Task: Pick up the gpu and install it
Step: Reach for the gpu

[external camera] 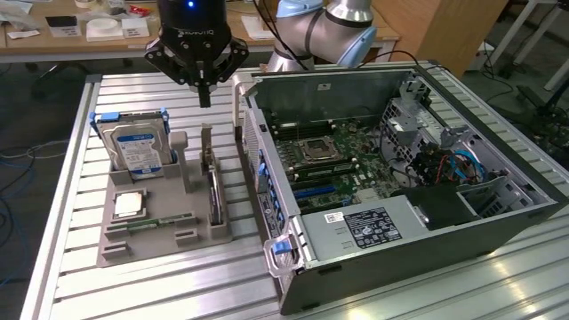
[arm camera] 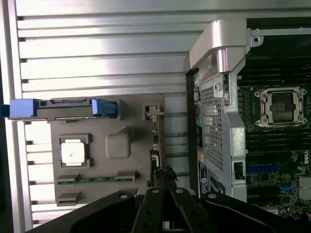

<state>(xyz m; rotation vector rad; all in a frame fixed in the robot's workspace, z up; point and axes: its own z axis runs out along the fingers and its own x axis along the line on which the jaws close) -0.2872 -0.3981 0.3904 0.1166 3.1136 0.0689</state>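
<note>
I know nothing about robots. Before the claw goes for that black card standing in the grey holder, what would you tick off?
1. Claw carries nothing: ok.
2. Claw open to take the gpu: not ok, it is shut.
3. Gpu stands on edge in the grey holder: ok.
4. Claw lined up over the gpu: cannot tell; it hangs above the holder's right side.
5. Computer case open, motherboard exposed: ok.
6. Card slot free: ok.
</note>
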